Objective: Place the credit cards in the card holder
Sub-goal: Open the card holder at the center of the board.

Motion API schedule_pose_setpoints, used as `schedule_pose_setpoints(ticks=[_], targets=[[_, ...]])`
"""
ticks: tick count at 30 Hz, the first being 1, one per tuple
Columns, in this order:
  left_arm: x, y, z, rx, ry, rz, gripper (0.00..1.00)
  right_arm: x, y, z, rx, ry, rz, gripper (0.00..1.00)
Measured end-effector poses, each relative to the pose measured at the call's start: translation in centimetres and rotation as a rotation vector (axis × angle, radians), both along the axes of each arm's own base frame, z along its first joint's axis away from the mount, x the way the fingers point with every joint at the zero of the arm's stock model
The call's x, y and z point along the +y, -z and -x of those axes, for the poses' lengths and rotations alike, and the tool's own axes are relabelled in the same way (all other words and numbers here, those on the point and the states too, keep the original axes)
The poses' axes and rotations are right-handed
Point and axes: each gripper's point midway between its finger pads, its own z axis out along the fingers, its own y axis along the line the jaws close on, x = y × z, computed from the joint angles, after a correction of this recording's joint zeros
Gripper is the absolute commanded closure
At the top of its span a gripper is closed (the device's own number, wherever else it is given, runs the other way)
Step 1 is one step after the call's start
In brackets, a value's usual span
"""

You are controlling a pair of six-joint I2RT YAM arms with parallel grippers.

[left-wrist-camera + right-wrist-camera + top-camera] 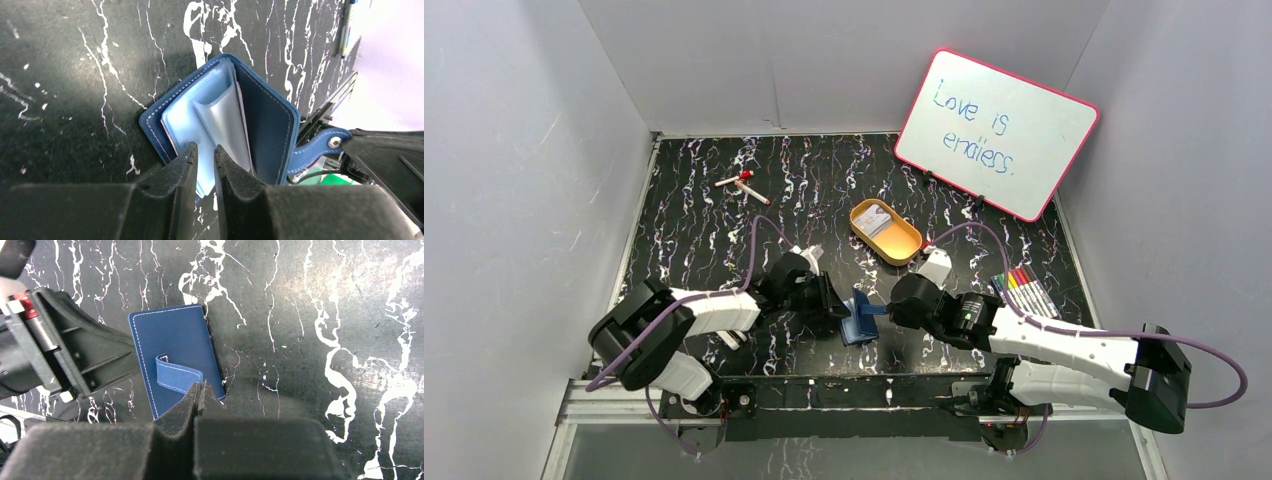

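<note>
The dark navy card holder (860,318) stands open on edge between my two grippers. In the left wrist view its light blue pockets (200,120) fan out from the navy cover (270,125). My left gripper (205,150) is at the pockets' near edge, its jaws a narrow gap apart with pale blue pocket showing between them. My right gripper (200,385) is shut on the snap tab (177,377) against the holder's outer cover (170,340). A pale credit card (874,217) lies in the orange tin.
The oval golden-orange tin (907,247) sits behind the holder. A row of marker pens (1024,290) lies at the right, beside the right arm. A pink-framed whiteboard (996,133) leans at the back right. A red-capped pen (742,183) lies at the back left.
</note>
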Motion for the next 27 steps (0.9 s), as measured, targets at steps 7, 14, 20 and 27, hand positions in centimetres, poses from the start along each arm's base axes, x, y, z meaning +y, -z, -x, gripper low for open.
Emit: schedule_pose_setpoints(ticks=[7, 14, 20, 27], targets=[[-1.1, 1.4, -0.5, 0.004, 0.017, -0.004, 0.91, 0.4, 0.1, 0.9, -0.004, -0.133, 0.046, 0.46], [-1.5, 1.4, -0.7, -0.007, 0.017, 0.009, 0.93, 2.1, -0.8, 1.9, -0.029, -0.330, 0.084, 0.27], [-1.5, 1.5, -0.7, -0.006, 0.016, 0.009, 0.94, 4.9, -1.3, 3.1, -0.071, -0.486, 0.158, 0.23], [-1.5, 1.5, -0.7, 0.004, 0.005, 0.011, 0.97, 6.4, 0.2, 4.5, -0.070, -0.541, 0.230, 0.13]])
